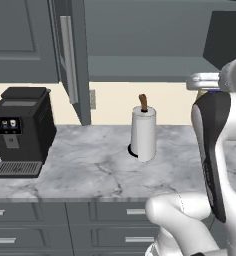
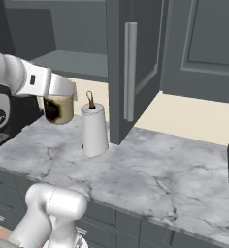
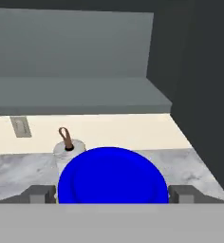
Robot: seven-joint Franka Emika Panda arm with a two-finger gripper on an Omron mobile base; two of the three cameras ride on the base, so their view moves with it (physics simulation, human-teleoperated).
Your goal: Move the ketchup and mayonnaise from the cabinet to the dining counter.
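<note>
Item: mayonnaise, squat jar, cream body with a dark patch in shade, flat round blue lid, glossy and smooth. Location: held in the air just left of the paper-towel roll in the right base view, above the marble desk, out of the cabinet and below its shelf level.

Item: claw, two small dark finger tips standing wide, one on each side of the blue lid in the hand view; judged to be gripping the jar across its full width, since the jar hangs clear of any surface.

Item: cabinet, dark grey, panelled doors standing open, long vertical silver handle, plain grey inner shelf; what can be seen of the shelf is bare.

Item: paper-towel roll, white cylinder on a dark round base, brown looped post at the top, matte.

Item: coffee machine, black, boxy, at the far left end of the desk from the roll.

Item: ketchup, not located.

Step in hand, as judged: carrying the mayonnaise away from the cabinet. Next move calls for a firm, level hold, clearance past the roll and the open door, then travel to the dining counter and an upright set-down
</note>
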